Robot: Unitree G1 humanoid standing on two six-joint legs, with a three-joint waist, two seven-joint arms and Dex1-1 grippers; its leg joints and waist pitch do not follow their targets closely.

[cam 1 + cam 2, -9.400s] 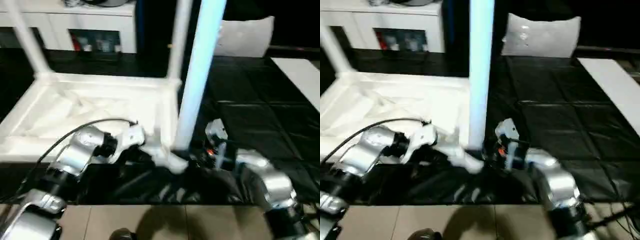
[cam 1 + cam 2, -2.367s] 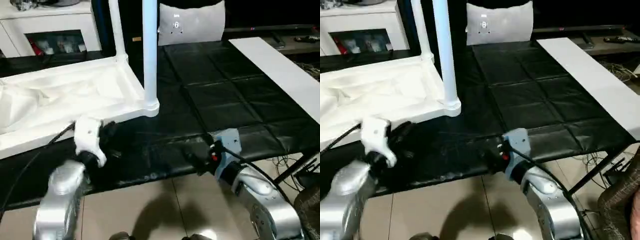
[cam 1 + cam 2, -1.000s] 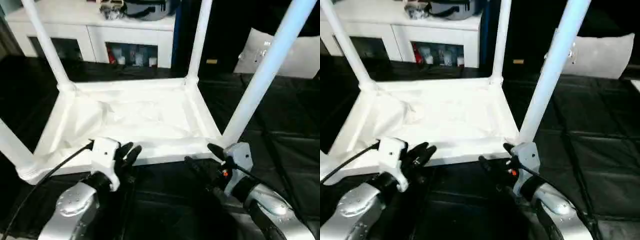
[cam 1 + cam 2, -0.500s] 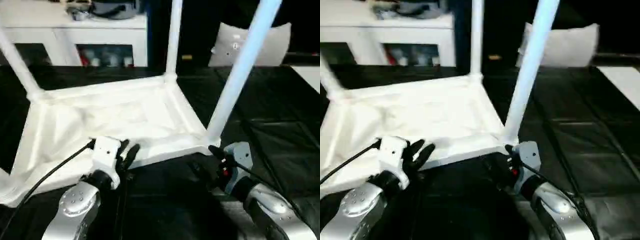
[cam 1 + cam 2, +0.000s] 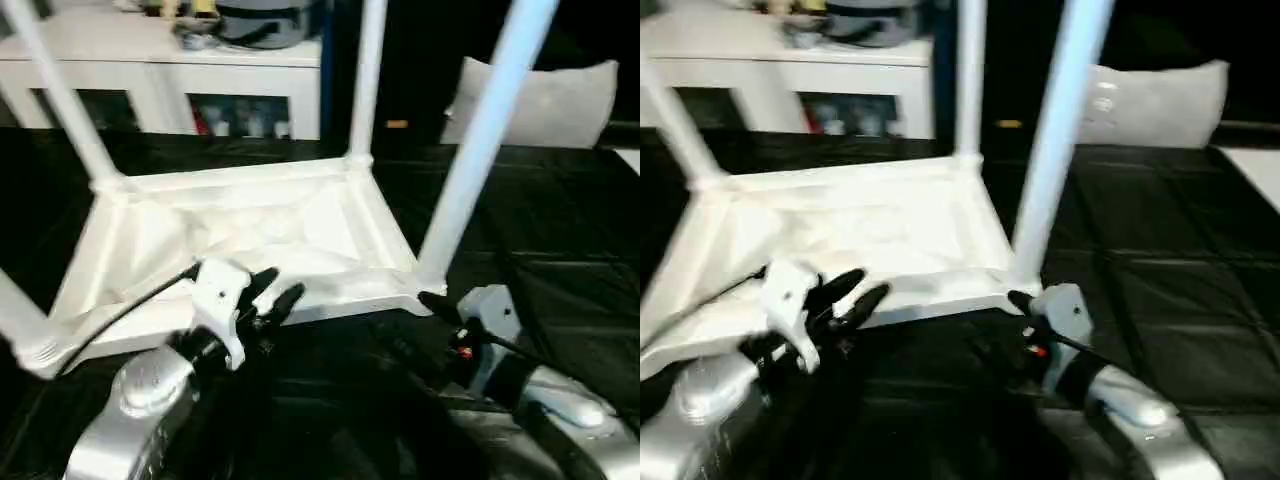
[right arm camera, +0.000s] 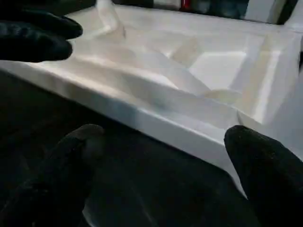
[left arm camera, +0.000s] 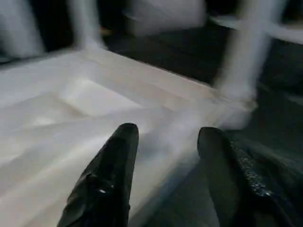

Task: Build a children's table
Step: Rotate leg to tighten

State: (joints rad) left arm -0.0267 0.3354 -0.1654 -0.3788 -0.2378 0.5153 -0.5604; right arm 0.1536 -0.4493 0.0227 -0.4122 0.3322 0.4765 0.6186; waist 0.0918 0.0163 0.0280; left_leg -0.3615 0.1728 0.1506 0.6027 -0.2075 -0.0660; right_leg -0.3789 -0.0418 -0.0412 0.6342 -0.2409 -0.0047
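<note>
Table position: the white table (image 5: 240, 225) is lying upside down on the black mat (image 5: 560, 230), and its legs are standing up from the corner sockets.
Legs: four are showing; the near right leg (image 5: 478, 135) is rising just beyond the right gripper, and a far leg (image 5: 366, 75) is standing at the back corner.
Left gripper (image 5: 268, 297): it is hovering at the near edge of the top, with its black fingers (image 7: 106, 175) parted about halfway and holding nothing.
Right gripper (image 5: 415, 325): its fingers are spread wide and empty, close to the near right corner socket (image 5: 420, 283).
Handling: the table is looking light and stiff, I think, but bulky and tall with the legs up, so it is probably tipping easily.
Where to hold: the near rim (image 6: 156, 111) is seeming the best place, one gripper toward each corner.
Surface: smooth, a little glossy plastic, probably slippery for the fingers.
Shapes: the underside is showing ribs and shallow panels; the legs are long round tubes.
Background: a white cabinet (image 5: 160, 60) is standing behind.
</note>
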